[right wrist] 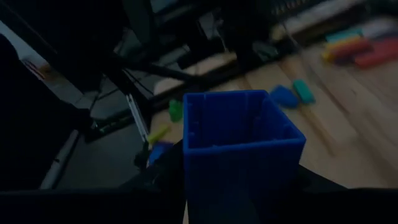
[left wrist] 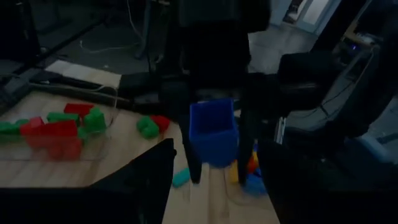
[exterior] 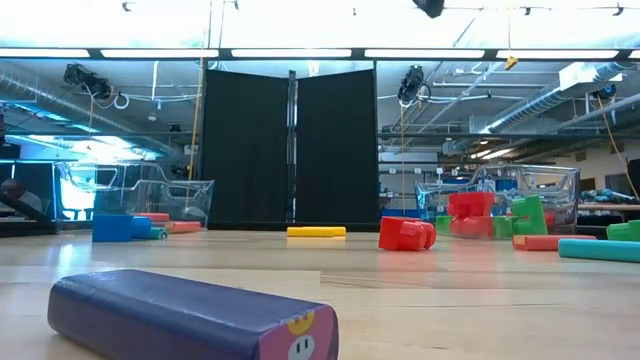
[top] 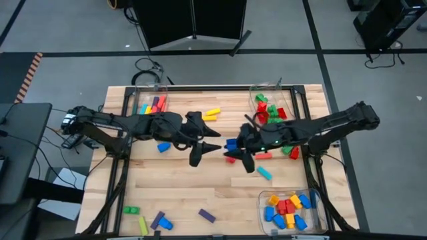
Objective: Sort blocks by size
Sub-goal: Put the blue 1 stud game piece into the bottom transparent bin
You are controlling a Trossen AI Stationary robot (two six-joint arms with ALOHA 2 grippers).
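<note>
Right wrist view shows the right gripper (right wrist: 239, 205) clamped on 1 blue block (right wrist: 239, 146); left gripper (top: 217, 148) released opposite, so withdraw it straight back

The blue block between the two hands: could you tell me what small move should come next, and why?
Probably the left hand should back away a little. The right hand grips the blue block from the right side, and in the left wrist view the left fingers stand spread, apart from the block. Once clear, the right arm could carry it to the bin of similar blocks.
</note>
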